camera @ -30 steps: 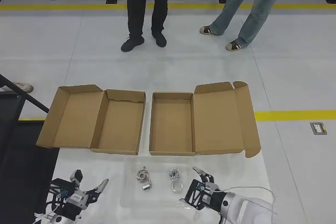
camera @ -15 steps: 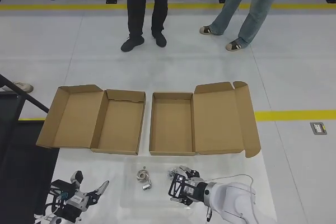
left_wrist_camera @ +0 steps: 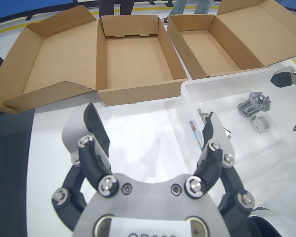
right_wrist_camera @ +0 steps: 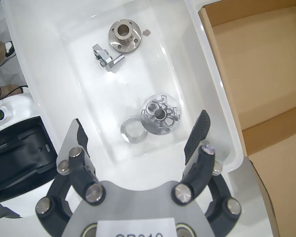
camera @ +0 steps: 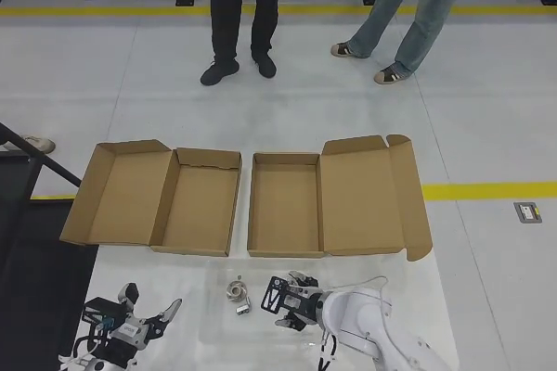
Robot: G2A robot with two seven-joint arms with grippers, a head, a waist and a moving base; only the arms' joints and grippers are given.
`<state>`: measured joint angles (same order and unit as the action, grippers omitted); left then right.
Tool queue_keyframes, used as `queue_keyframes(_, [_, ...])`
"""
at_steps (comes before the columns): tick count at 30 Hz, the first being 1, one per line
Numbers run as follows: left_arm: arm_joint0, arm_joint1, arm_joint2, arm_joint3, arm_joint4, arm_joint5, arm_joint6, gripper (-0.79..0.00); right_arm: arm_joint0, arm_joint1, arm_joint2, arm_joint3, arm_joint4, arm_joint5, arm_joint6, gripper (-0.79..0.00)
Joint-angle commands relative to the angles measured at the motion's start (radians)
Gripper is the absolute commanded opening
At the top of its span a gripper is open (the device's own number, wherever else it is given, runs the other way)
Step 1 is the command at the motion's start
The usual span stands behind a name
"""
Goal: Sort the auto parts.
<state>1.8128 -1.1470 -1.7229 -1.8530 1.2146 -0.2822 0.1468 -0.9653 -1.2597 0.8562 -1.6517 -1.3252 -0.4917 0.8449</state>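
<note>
Where a second ago it hung farther right, the right gripper [right_wrist_camera: 141,120] has swung left and now hovers, jaws spread, over the gear [right_wrist_camera: 160,117] and the ring [right_wrist_camera: 134,129] just beside it in the clear bin [right_wrist_camera: 202,38]. The left gripper [left_wrist_camera: 150,114] has kept its place over the table [left_wrist_camera: 138,134] by the bin's left end, jaws spread, holding nothing. Left of the gear lie a bracket [right_wrist_camera: 106,59] and a flange [right_wrist_camera: 124,36]. Beyond the bin stand the left box [camera: 200,199] and right box [camera: 285,204], both open.

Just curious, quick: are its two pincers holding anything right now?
Left pincer: open, empty.
Right pincer: open, empty, over the clear bin.
</note>
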Motion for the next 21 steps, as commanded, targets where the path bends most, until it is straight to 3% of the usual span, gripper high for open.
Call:
queue_keyframes(1, [0.0,0.0,0.0,0.0,0.0,0.0,0.0,0.0,0.018,-0.006,-0.012,0.024,0.01,0.003,0.007,-0.163])
queue_keyframes(3, [0.0,0.0,0.0,0.0,0.0,0.0,0.0,0.0,0.034,-0.011,-0.022,0.044,0.004,0.015,0.019,-0.311])
queue_keyframes(7, [0.0,0.0,0.0,0.0,0.0,0.0,0.0,0.0,0.054,-0.021,-0.045,0.062,-0.011,0.051,0.05,-0.148])
queue_keyframes(14, [0.0,0.0,0.0,0.0,0.0,0.0,0.0,0.0,0.081,-0.036,-0.074,0.071,-0.023,0.088,0.114,-0.028])
queue_keyframes(21, [0.0,0.0,0.0,0.0,0.0,0.0,0.0,0.0,0.117,-0.054,-0.099,0.116,-0.019,0.104,0.139,-0.04])
